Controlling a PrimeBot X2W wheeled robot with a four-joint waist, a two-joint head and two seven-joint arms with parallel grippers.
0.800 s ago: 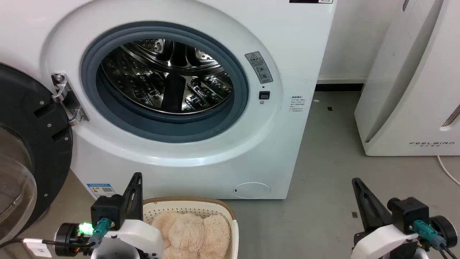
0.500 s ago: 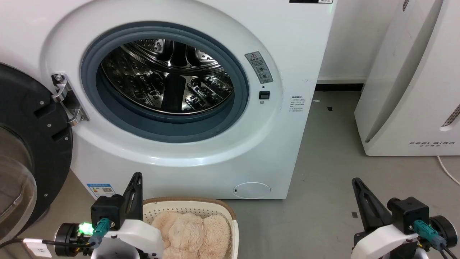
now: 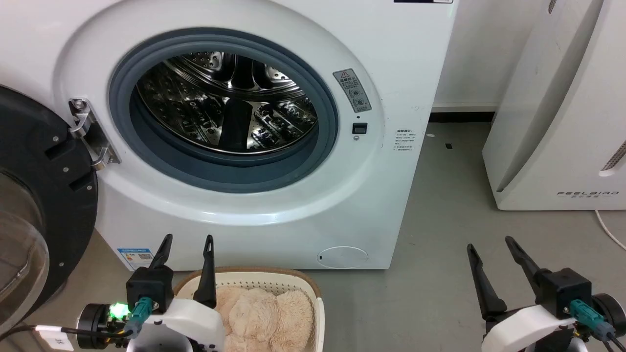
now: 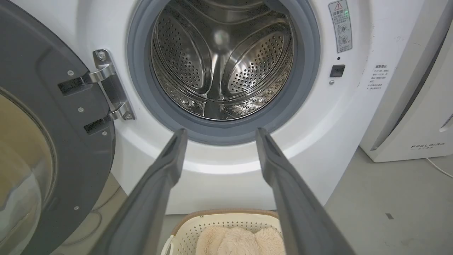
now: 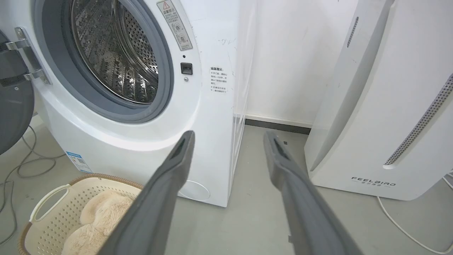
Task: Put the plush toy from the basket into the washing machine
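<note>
**Plush toy in the basket, both claws spread and empty**

The plush toy [image 3: 266,318], cream-beige and fluffy, lies inside the basket [image 3: 254,276] and takes up most of what shows of it. The basket stands on the grey floor [image 3: 440,220], just in front of the washing machine [image 3: 391,73] and below its porthole.

The machine's dark round door [image 3: 44,195] is swung fully open to the left on its metal hinge [image 3: 88,132]. The grey gasket [image 3: 323,146] and the shiny perforated steel drum [image 3: 230,102] are exposed, and nothing can be seen in the drum.

The left claw [image 3: 188,238] is at the basket's left rim. Its two dark fingers [image 4: 166,166] are spread apart and hold nothing. In the left wrist view they point at the lower edge of the porthole, with the toy showing low between them and untouched.

The right claw [image 3: 489,242] hangs over bare floor, well to the right of the basket. It is parted in the same way and empty, and in the right wrist view it points toward the gap between the machine and the white FEELBIRD appliance [image 3: 562,122].

A white cable [image 3: 609,230] trails across the floor beside that appliance.
</note>
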